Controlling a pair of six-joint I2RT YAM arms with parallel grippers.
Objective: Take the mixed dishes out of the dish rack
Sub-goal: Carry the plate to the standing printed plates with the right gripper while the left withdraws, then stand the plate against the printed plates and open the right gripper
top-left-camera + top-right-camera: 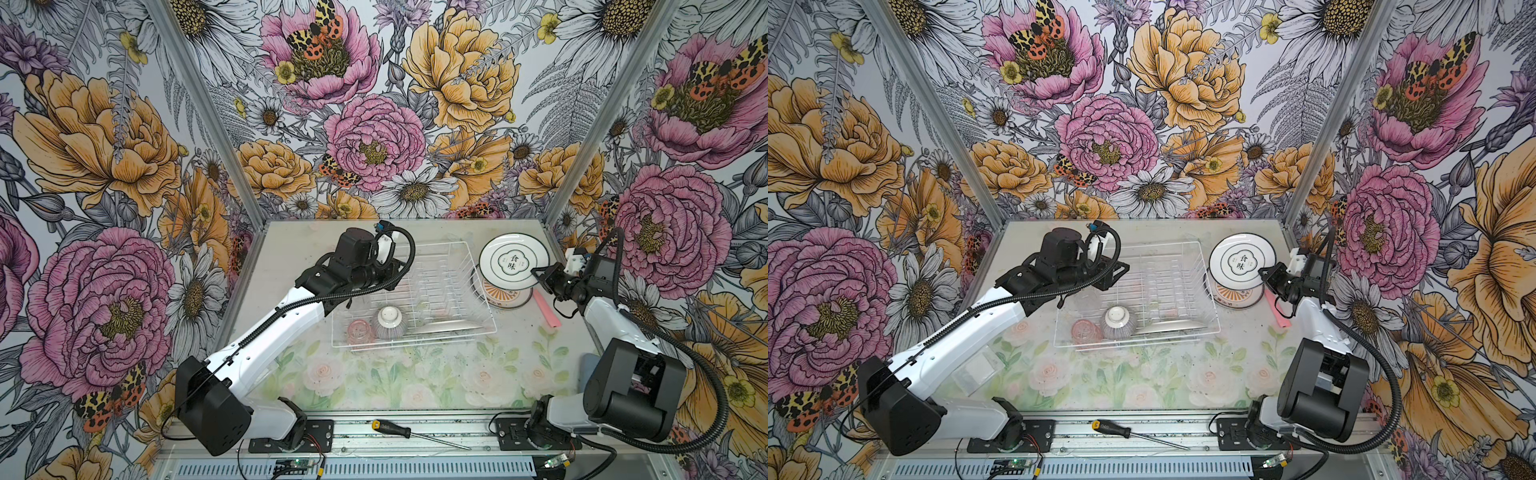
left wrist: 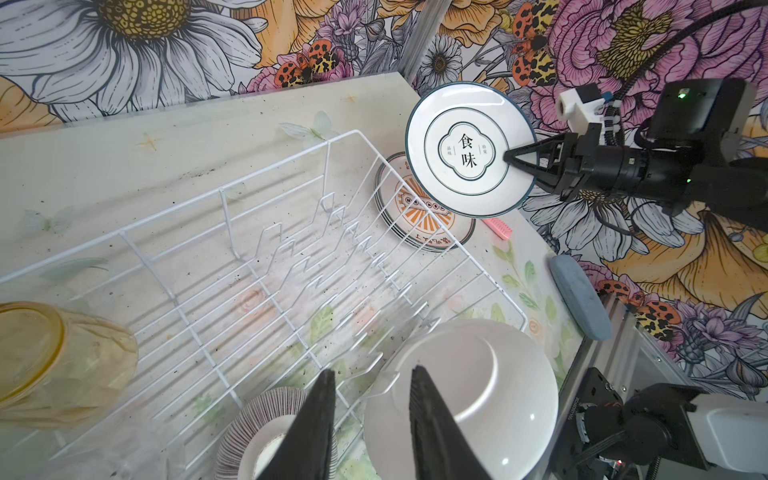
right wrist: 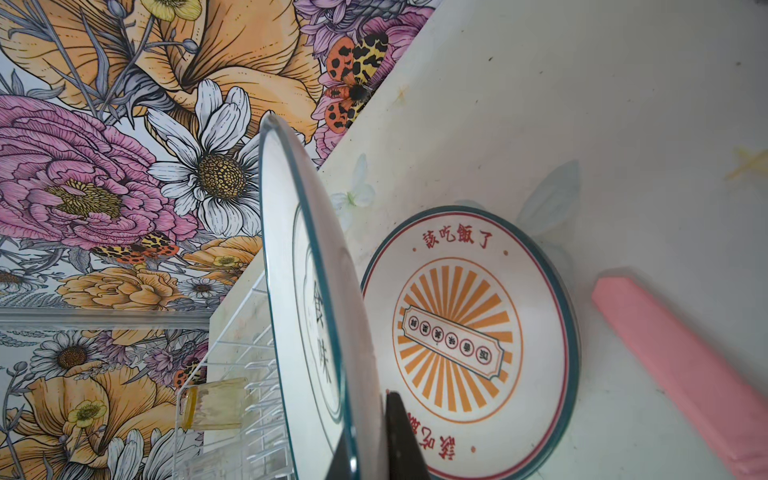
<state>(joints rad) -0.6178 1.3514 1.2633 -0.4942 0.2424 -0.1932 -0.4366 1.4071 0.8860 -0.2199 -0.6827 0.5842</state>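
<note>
Floral wallpaper on three walls; pale counter (image 1: 415, 374) with a faded rose print fills the lower centre of both top views.

- Dish rack (image 1: 482, 286) sits at centre frame, near rim running left to right, divider prongs upright. Mostly unloaded.
- Right end effector (image 1: 536, 272) is closed on the right-hand rim of a white plate (image 1: 513, 261) with a dark green rim line. The plate is at centre right of frame, just right of the rack, off the counter, with its printed face tilted up toward the top cameras. The right wrist view shows it almost edge-on (image 3: 299, 291).
- Plate stack (image 1: 505, 297) with an orange sunburst print lies flat on the counter, partly hidden under the held plate.
- One white plate in the rack (image 1: 440, 327) lies along the near rim, seen nearly edge-on, long axis left to right.
- Ribbed bowl (image 1: 390, 322) is upside down at the rack's near left, white foot up.
- Pink tumbler (image 1: 359, 331) is just left of the bowl, in the near left corner.
- Yellow tumbler (image 2: 62, 361) stands on end in the rack.
- Left end effector (image 2: 372, 370) hangs over the rack, jaws parted, nothing between them.
- Pink strip (image 1: 546, 309) lies on the counter right of the stack, and a screwdriver (image 1: 415, 433) on the front rail.
</note>
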